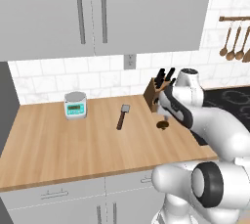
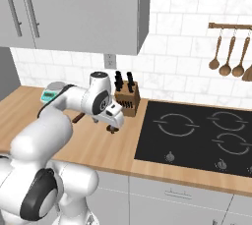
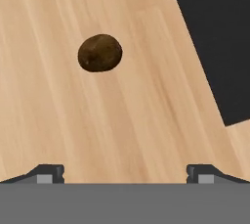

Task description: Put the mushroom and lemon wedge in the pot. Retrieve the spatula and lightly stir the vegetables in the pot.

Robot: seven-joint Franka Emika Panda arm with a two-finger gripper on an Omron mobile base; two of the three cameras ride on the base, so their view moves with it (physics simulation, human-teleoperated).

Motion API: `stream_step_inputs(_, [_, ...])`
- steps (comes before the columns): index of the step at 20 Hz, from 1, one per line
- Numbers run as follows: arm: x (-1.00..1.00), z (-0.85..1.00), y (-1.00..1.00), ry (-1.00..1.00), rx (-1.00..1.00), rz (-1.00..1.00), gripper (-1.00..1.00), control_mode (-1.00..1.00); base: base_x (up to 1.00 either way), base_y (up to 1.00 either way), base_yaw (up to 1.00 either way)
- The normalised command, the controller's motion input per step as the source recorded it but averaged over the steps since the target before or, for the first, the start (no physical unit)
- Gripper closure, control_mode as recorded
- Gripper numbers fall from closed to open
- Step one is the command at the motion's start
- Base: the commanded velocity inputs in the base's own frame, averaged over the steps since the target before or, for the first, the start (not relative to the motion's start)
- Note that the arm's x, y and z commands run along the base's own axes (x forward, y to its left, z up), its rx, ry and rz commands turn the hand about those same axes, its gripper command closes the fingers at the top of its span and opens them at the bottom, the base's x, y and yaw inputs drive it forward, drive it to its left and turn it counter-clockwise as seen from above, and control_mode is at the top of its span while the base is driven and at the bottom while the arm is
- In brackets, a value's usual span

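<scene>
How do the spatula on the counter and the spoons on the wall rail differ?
The spatula lies flat on the wooden counter; the wooden spoons hang upright from the rail. The spatula has a flat, squarish grey blade on a dark handle; the spoons are brown all over with rounded bowls. The spatula sits left of the knife block; the spoons hang above the hob. Both are long-handled utensils, and neither is held.

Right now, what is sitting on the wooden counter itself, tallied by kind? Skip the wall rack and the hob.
Mushroom: 1
Spatula with grey blade and brown handle: 1
Knife block: 1
Kitchen scale: 1
Total: 4 things on the counter.
</scene>
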Motion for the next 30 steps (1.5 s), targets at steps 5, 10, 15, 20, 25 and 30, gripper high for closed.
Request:
stream_step_inputs(5, [0.66, -0.22, 0.0, 0.0, 0.05, -0.09, -1.0, -1.0, 0.0, 0.0, 0.0])
stream_step_inputs(10, [0.56, -0.32, 0.0, 0.0, 0.08, -0.13, -1.0, -1.0, 0.0, 0.0, 0.0])
stream_step_inputs(15, [0.3, -0.33, 0.0, 0.04, 0.04, -0.13, -1.0, -1.0, 0.0, 0.0, 0.0])
stream_step_inputs(20, [0.23, -0.35, 0.0, 0.02, 0.03, -0.12, -1.0, -1.0, 0.0, 0.0, 0.0])
stream_step_inputs(25, [0.22, -0.41, 0.0, 0.0, 0.03, -0.09, -1.0, -1.0, 0.0, 0.0, 0.0])
stream_step_inputs(30, [0.15, -0.35, 0.0, 0.0, 0.02, -0.08, -1.0, -1.0, 0.0, 0.0, 0.0])
